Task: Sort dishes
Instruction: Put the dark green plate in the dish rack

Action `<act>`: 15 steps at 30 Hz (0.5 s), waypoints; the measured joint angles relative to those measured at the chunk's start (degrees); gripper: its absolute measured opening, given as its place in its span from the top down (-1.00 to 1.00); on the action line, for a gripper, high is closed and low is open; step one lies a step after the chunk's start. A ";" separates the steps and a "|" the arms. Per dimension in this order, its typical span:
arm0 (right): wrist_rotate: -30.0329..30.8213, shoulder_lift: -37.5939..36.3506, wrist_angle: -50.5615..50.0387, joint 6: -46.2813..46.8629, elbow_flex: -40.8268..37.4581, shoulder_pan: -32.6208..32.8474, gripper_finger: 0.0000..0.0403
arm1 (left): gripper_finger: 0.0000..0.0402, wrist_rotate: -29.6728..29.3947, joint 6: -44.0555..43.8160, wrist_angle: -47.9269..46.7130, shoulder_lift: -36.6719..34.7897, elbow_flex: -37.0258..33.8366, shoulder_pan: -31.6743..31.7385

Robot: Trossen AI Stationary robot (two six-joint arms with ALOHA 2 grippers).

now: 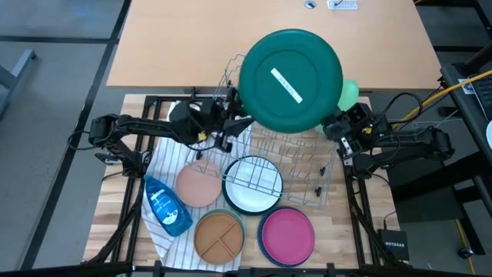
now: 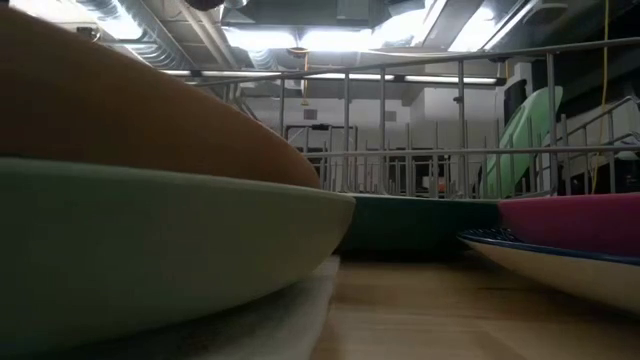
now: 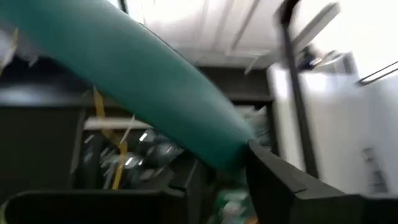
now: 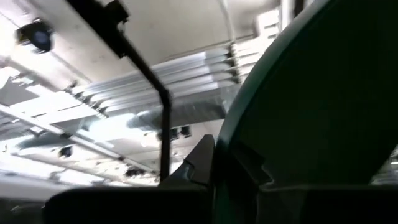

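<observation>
A large dark green plate [image 1: 290,81] with a white label is held high above the grey wire rack [image 1: 288,165]. My right gripper [image 1: 336,125] is shut on its right rim. My left gripper [image 1: 231,117] stands open at its left rim; in the left wrist view the rim [image 3: 155,93] runs between the spread fingers. A light green dish [image 1: 350,94] stands on edge in the rack [image 2: 520,140]. At the near side lie a peach plate [image 1: 198,185], a white plate [image 1: 252,188], a tan divided plate [image 1: 219,235] and a magenta plate [image 1: 287,235]. My left gripper is open around the dark green plate's rim; one finger [image 3: 280,177] stands right at the rim's edge [image 3: 235,154], and whether it touches I cannot tell. My right gripper pinches the plate's rim [image 4: 219,146] between its two fingers, coming slanting upward from the table's right. The plate is lifted clear above the rack, its labelled face up.
A blue soap bottle [image 1: 165,204] lies on a striped cloth [image 1: 157,165] at the near left. The rack partly covers the white plate. A wooden tabletop [image 1: 192,46] extends beyond the rack at the far side. Cables [image 1: 461,81] run at the right.
</observation>
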 joint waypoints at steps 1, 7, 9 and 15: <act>1.68 0.00 -0.02 0.00 0.00 -0.02 0.86 | 0.42 -0.98 0.00 -1.96 0.00 0.00 0.50; 13.64 -0.03 -3.11 -3.60 -0.15 -0.17 0.88 | 0.22 -3.73 0.09 -17.26 0.09 -0.07 3.56; 17.67 -0.93 -5.02 -5.15 -0.15 -0.22 0.93 | 0.19 -3.78 0.08 -22.72 0.09 -0.07 4.44; 23.58 -2.35 -12.95 -7.52 -0.02 -1.99 0.93 | 0.21 -4.10 1.34 -35.36 0.09 -0.07 5.78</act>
